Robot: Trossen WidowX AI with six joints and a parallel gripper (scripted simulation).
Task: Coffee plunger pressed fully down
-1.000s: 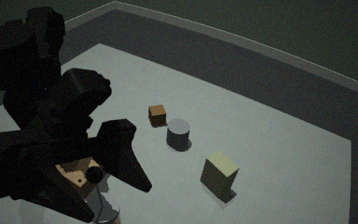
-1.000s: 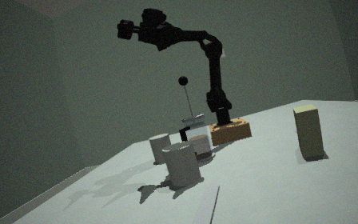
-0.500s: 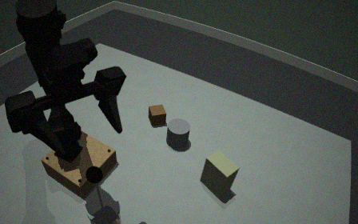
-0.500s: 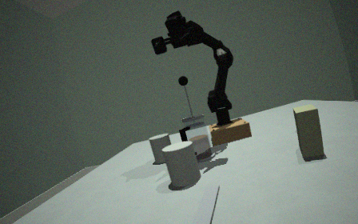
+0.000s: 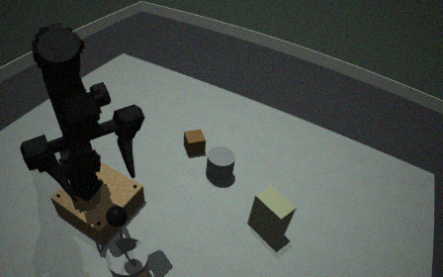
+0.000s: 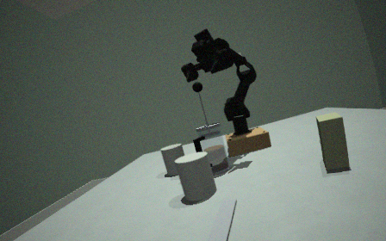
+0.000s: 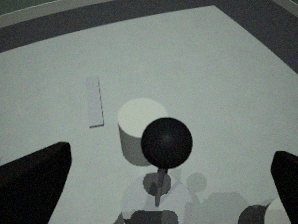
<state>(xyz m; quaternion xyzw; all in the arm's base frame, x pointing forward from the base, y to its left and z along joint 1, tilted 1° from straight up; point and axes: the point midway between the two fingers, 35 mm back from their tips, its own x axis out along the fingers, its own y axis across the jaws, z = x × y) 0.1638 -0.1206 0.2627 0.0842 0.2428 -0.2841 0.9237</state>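
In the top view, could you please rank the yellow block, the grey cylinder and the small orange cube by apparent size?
1. Yellow block, largest, though it is also nearer the camera.
2. Grey cylinder.
3. Small orange cube, smallest.

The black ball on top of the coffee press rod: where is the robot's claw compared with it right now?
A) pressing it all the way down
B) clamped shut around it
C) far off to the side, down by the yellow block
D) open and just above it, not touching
D: the open gripper hangs just above the plunger knob with a gap between them, and the rod is fully raised.
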